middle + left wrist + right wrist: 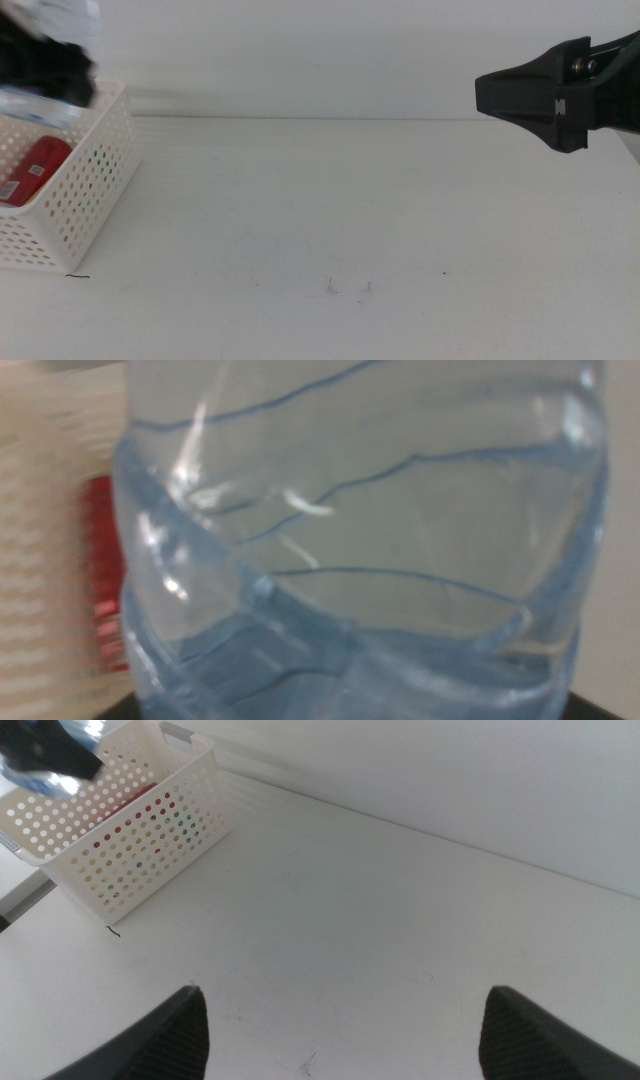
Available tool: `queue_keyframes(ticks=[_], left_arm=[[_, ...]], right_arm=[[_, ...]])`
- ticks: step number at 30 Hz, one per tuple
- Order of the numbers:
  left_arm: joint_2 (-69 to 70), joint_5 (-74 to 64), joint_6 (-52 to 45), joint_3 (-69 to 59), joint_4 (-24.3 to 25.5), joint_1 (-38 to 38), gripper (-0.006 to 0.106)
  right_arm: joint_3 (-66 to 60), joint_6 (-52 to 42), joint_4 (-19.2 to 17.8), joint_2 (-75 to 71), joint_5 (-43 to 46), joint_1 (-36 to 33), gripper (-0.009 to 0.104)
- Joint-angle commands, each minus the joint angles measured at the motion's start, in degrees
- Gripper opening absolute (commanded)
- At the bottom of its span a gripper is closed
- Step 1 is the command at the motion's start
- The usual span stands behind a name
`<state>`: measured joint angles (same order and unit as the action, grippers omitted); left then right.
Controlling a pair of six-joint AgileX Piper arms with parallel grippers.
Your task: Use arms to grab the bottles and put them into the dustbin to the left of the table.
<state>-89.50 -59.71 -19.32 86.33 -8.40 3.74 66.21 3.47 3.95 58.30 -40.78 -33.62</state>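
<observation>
While the left gripper [45, 65] is up over the white dustbin [95, 190] at the left edge of the table [330, 210], it's got the clear water bottle [360, 550] clamped between its jaws. The left wrist view is mostly bottle, ribbed clear plastic filling the middle of the picture. From the middle view the bottle [50, 60] looks blurry and sits above the dustbin's far corner, not inside yet. The red can [35, 170] is already lying in the dustbin. Can't see the tea bottle anywhere, so no idea on that one

Right gripper [550, 95] is parked high over the right side of the table, jaws wide apart, holding nothing, well away from the action.

For the drop itself, I'd say get the bottle properly over the middle of the dustbin opening before letting go, since it looks close to the rim. Go lower too, so it doesn't bounce off the can or tip over the wall. Then open fully and lift straight up so the jaws don't catch the perforated side
</observation>
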Motion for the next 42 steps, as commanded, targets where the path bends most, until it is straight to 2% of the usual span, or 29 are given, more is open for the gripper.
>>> queue_keyframes(ticks=[1,8,12,15,18,21,30,38,42], left_arm=[[-2.1,-2.1,-2.6,4.9,-1.2,5.3,-0.002],[-11.8,-1.1,-4.5,9.1,-1.8,12.4,-0.001],[-17.0,1.3,-4.9,9.2,-2.4,12.7,0.007],[-20.3,2.2,-5.0,9.2,-3.0,12.7,0.026],[-22.3,2.3,-6.4,9.2,-2.9,12.7,0.057],[-23.4,1.8,-7.8,9.2,-2.7,12.7,0.095],[-17.4,-3.8,-3.7,8.5,-2.2,10.5,0.093],[-1.1,-1.6,-1.8,1.6,-2.2,1.6,0.087],[5.8,-8.1,0.4,1.1,-2.1,-3.5,0.087]], right_arm=[[0.3,-0.2,-0.4,-0.3,0.4,0.4,0.093],[0.3,-0.2,-0.4,-0.3,0.4,0.4,0.093],[0.3,-0.2,-0.4,-0.3,0.4,0.4,0.093],[0.3,-0.2,-0.4,-0.3,0.4,0.4,0.093],[0.3,-0.2,-0.4,-0.3,0.4,0.4,0.093],[0.3,-0.2,-0.4,-0.3,0.4,0.4,0.093],[0.3,-0.2,-0.4,-0.3,0.4,0.4,0.093],[0.3,-0.2,-0.3,-0.3,0.4,0.4,0.093],[0.3,-0.2,-0.3,-0.3,0.4,0.4,0.093]])
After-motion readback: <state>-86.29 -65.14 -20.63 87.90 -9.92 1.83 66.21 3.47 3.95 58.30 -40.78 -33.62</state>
